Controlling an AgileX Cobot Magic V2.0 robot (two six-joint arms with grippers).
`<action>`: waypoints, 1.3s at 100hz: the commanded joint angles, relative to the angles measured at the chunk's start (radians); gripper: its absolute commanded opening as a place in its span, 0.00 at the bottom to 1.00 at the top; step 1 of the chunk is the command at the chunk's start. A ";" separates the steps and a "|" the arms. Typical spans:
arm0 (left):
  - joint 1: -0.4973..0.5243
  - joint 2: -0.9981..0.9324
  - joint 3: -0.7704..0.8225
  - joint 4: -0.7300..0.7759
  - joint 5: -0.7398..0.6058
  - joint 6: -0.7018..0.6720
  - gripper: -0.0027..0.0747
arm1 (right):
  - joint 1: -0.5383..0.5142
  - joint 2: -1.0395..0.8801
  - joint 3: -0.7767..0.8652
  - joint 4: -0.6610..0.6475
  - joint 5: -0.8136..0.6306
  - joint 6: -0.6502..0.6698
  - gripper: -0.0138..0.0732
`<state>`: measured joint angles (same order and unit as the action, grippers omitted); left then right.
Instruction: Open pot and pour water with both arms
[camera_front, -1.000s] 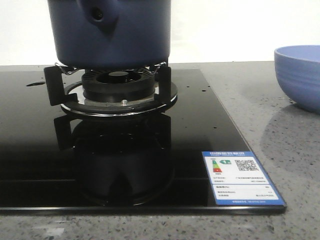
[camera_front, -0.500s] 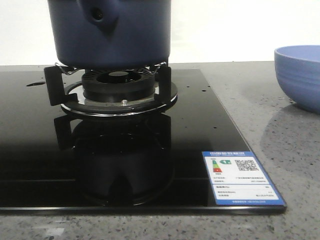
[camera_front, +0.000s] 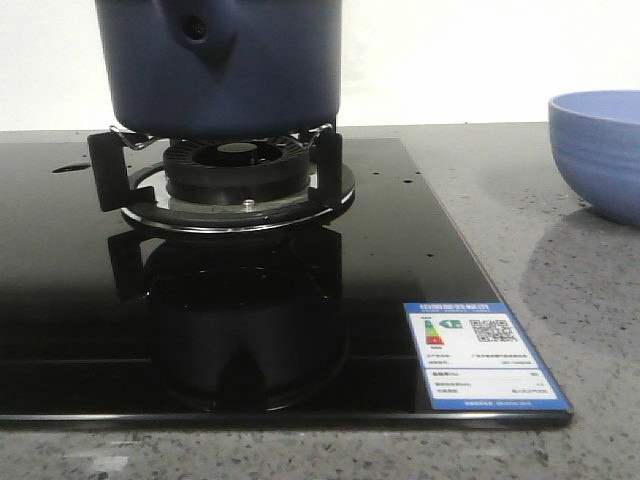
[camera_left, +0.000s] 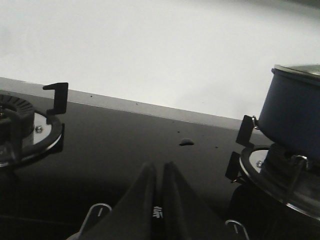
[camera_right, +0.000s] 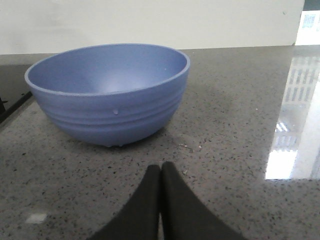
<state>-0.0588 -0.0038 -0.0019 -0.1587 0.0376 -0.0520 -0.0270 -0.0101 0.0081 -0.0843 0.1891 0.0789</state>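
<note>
1. Toward the far left of the table, your pot (camera_front: 222, 65) sits on the burner's black supports (camera_front: 110, 170), on the glass cooktop (camera_front: 400, 260). Its side stub with the round hole faces the front edge. Neither arm touches it.
2. Your left gripper (camera_left: 159, 200) has its fingers nearly closed on nothing, low over the dark glass, with the pot off to one side. Your right gripper (camera_right: 160, 200) is closed and empty, just above the grey stone counter (camera_right: 240, 130), near the light blue bowl (camera_right: 110, 92).
3. Risk: the pot stands only on narrow supports, so a sideways nudge from either arm could tip it or slide it off, I judge.
4. Risk: the lid edge only just shows in the left wrist view; a closed gripper cannot take it, so open up first.
5. Risk: an uneven two-arm lift may spill water across the glass before it reaches the bowl.
6. Count: one pot, one bowl, two burners in view, one energy label (camera_front: 485, 355) near the cooktop's front right corner, two grippers.
</note>
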 joint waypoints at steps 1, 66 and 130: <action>0.000 -0.028 0.035 0.000 -0.077 -0.009 0.01 | -0.005 -0.017 0.026 -0.011 -0.089 -0.003 0.11; 0.000 -0.028 0.035 -0.392 -0.076 -0.009 0.01 | -0.005 -0.017 0.024 0.486 -0.141 -0.003 0.11; -0.002 0.285 -0.514 -0.356 0.434 0.360 0.01 | 0.015 0.300 -0.442 0.390 0.333 -0.206 0.11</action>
<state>-0.0588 0.1720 -0.3813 -0.5083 0.4319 0.2172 -0.0270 0.1824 -0.3189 0.3173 0.4860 -0.0267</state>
